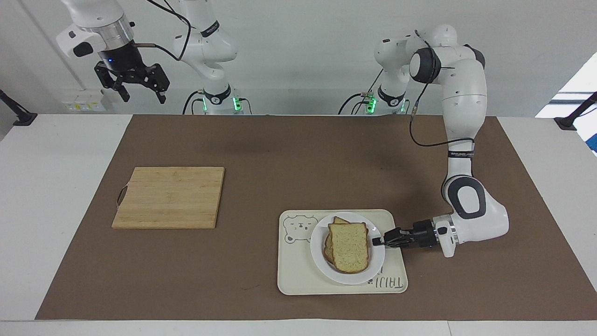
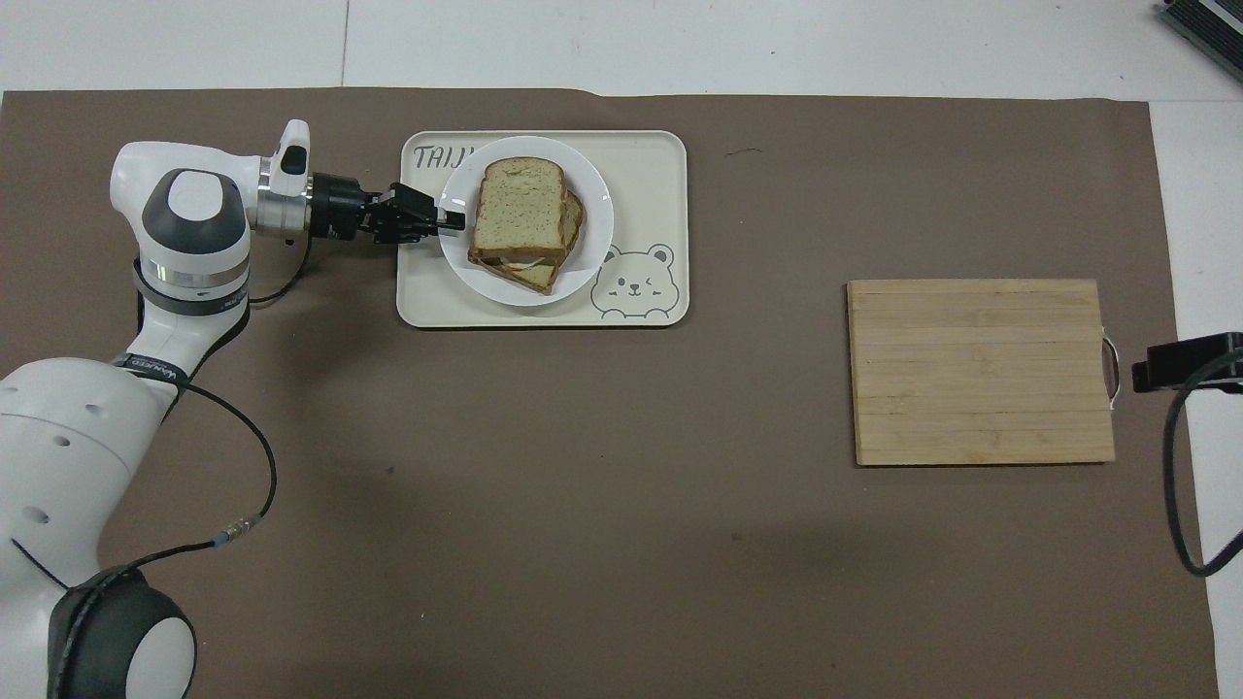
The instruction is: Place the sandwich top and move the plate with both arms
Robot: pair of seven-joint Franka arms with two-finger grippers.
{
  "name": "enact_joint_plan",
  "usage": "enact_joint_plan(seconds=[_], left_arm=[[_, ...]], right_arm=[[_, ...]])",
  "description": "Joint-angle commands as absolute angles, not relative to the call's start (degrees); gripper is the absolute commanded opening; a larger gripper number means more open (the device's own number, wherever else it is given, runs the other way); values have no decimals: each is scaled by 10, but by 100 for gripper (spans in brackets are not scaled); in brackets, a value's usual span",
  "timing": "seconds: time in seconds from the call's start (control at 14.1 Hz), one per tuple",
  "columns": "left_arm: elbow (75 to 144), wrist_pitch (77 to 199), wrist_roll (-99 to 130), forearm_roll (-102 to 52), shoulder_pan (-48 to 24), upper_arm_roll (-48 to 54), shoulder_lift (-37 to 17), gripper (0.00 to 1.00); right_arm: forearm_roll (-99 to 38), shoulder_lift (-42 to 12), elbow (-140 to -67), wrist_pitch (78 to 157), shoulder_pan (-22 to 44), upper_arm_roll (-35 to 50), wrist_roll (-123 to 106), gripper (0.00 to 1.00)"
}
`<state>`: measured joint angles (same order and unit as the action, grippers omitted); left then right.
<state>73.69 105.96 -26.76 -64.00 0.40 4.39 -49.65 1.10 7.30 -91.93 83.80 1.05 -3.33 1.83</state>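
The small round white plate (image 1: pixel 347 275), w/ the pale speckled bread slice (image 1: pixel 349 247) atop, is being released at its rim by the left gripper (image 1: pixel 377 242) fingers, on the cream bear-print tray (image 1: pixel 298 280) near the bench's front edge, while the right gripper (image 1: pixel 140 88), fingers spread, is kept waiting high over the bench's right-arm-end back corner.

Looks like a robotics lab: two white arms (image 1: pixel 459 93) bolted at the table (image 1: pixel 56 186) edge, trailing cables, bare white walls, brown mat (image 1: pixel 289 163).

Left gripper (image 1: pixel 377 242) releasing rim of plate (image 1: pixel 318 242), plate sitting on tray (image 1: pixel 294 275) w/ bread slice (image 1: pixel 349 246) on top. Right gripper (image 1: pixel 140 88) hanging high, fingers spread. Cutting board (image 1: pixel 169 197) lying toward right arm's end.
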Motion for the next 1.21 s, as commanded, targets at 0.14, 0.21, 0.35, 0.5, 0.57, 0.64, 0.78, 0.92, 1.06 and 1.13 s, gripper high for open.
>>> enact_joint_plan(seconds=[0.14,0.21,0.35,0.5,0.57,0.64,0.78,0.92,1.06,1.13], left_arm=[[736,1034,-250,-614,11,40,-453,100],[748,1025,-243,-610,11,36,-439,100],[765,1031,-236,-577,7,24,-403,100],[766,1033,-187,-506,3,21,-364,100],[766,1032,-153,-472,3,22,-342,100],[766,1030,-126,-446,2,21,-322,100],[767,1026,-100,-355,0,22,-285,100],[768,1024,-96,-295,0,21,-248,100],[780,1024,-77,-212,-1,22,-211,100],[781,1027,-65,-174,-6,22,-195,100]], right_arm=[[10,69,-910,831,4,-28,24,100],[10,69,-910,831,4,-28,23,100],[10,69,-910,831,4,-28,23,100],[10,69,-910,831,4,-28,23,100],[10,69,-910,831,4,-28,24,100],[10,69,-910,831,4,-28,23,100],[10,69,-910,831,4,-28,23,100],[10,69,-910,831,4,-28,23,100],[9,69,-910,831,4,-28,24,100],[10,69,-910,831,4,-28,24,100]])
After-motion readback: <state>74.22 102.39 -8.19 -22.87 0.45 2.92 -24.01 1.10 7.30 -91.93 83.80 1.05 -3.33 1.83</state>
